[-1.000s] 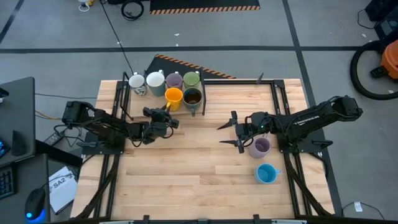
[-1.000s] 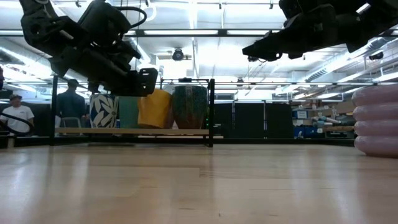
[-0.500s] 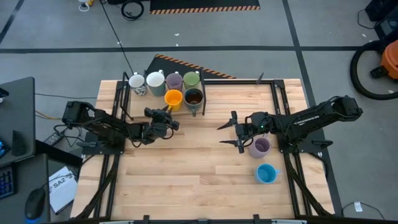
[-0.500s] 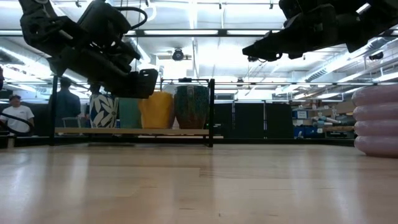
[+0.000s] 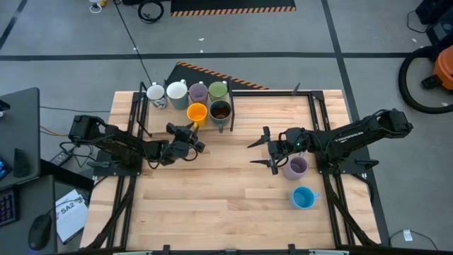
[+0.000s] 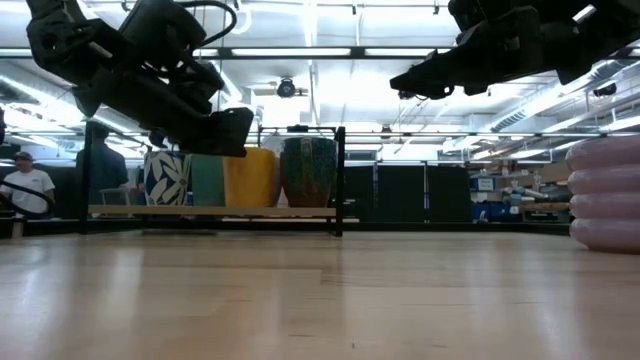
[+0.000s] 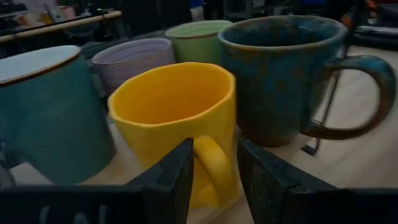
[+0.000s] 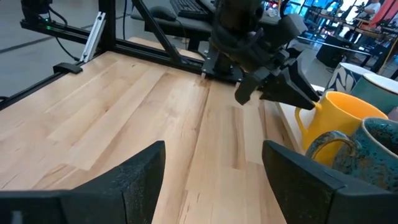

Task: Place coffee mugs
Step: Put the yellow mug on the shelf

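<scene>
Six mugs stand grouped at the table's far left: white (image 5: 156, 94), white-rimmed teal (image 5: 176, 91), lilac (image 5: 198, 91), green (image 5: 217, 90), orange (image 5: 197, 111), dark teal (image 5: 219, 111). All rest on their bases on a low board. My left gripper (image 5: 196, 139) is open just near of the orange mug. In the left wrist view its fingers stand on either side of the mug's handle (image 7: 211, 163). My right gripper (image 5: 260, 149) hovers open at mid-table, left of the second lilac mug (image 5: 295, 167). The blue mug (image 5: 303, 197) stands nearer. My left gripper (image 7: 214, 155) comes level from the near side, with a finger on each side of the orange mug's handle (image 8: 303, 123). I cannot tell whether either finger touches it. The mug stands upright on its base.
A black frame runs around the mug group, with a post (image 6: 340, 180) beside the dark teal mug (image 6: 308, 172). Bare wood lies between the two arms and toward the near edge. People (image 6: 28, 188) show in the room beyond the table.
The orange mug, a little tilted a second ago, has settled upright on the board. My left gripper has drawn back slightly toward the near edge. My right arm has kept still.
</scene>
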Motion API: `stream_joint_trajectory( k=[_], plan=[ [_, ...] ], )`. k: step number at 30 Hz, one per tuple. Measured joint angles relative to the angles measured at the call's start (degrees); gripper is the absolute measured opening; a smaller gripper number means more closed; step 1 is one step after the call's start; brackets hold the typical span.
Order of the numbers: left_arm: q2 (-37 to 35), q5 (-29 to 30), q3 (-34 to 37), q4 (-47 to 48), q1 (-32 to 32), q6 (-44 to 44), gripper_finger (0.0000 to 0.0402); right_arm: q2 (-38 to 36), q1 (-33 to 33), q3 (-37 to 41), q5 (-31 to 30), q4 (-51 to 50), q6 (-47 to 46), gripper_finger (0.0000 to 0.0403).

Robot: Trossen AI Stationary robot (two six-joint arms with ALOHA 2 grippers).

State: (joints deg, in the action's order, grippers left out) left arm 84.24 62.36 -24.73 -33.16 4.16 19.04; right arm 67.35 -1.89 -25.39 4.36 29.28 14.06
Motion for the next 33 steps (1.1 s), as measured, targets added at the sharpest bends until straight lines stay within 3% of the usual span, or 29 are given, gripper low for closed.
stream_joint_trajectory(
  k=[11,18,33],
  plan=[
    [-0.3,-1.2,0.0,0.0,-2.8,-0.2,0.0130,0.0,0.0,0.0,0.3,-0.1,0.0,0.0274],
    [-0.3,-5.4,0.0,-0.9,-3.2,0.2,0.0130,0.0,0.0,0.0,0.3,0.3,0.1,0.0274],
    [-0.3,-3.4,0.0,-2.8,-1.7,0.1,0.0130,0.0,0.0,0.0,0.3,0.2,0.1,0.0274]
  ],
)
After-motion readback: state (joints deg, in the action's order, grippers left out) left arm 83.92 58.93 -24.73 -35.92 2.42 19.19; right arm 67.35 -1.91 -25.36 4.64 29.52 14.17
